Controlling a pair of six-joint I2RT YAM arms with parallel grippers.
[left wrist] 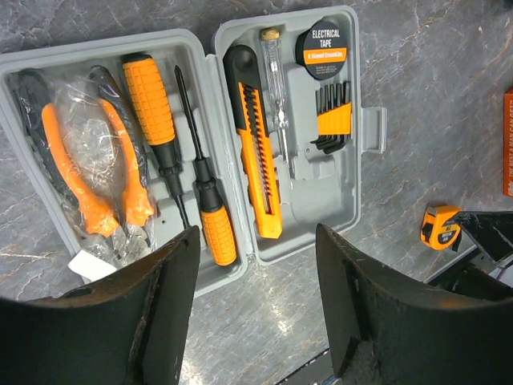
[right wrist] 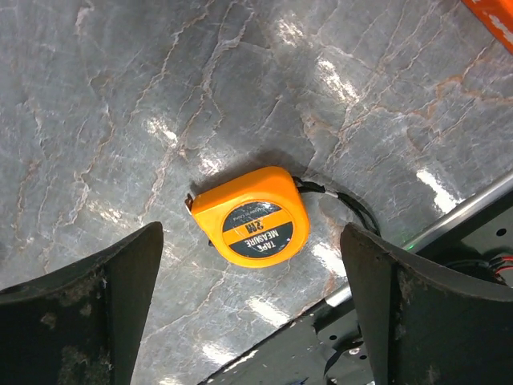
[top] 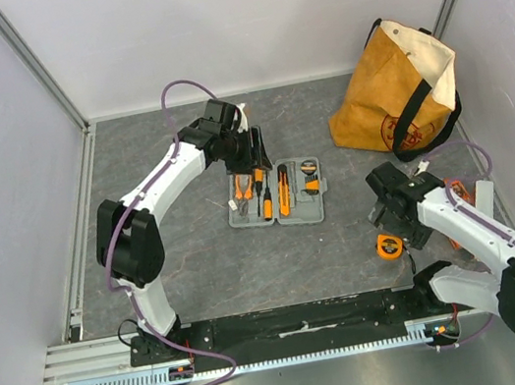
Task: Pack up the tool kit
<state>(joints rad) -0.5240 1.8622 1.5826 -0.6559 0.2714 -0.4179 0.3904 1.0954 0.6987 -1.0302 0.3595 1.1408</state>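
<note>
The grey tool kit case (top: 313, 211) lies open mid-table, holding orange-and-black tools. In the left wrist view its case (left wrist: 365, 128) shows pliers (left wrist: 76, 172) in plastic wrap, two screwdrivers (left wrist: 152, 104), a knife (left wrist: 255, 152), a tester, tape and hex keys. My left gripper (top: 250, 159) hovers over the case's far side, open and empty (left wrist: 256, 301). The orange tape measure (top: 388, 246) lies on the table to the right of the case. My right gripper (top: 404, 218) is open above it, with the tape measure (right wrist: 252, 216) between and just beyond the fingers (right wrist: 104, 297), untouched.
A tan canvas bag (top: 399, 88) with black straps stands at the back right. An orange box (top: 459, 192) lies by the right arm, at the right wall. The black base rail (top: 300, 320) runs along the near edge, close under the right gripper.
</note>
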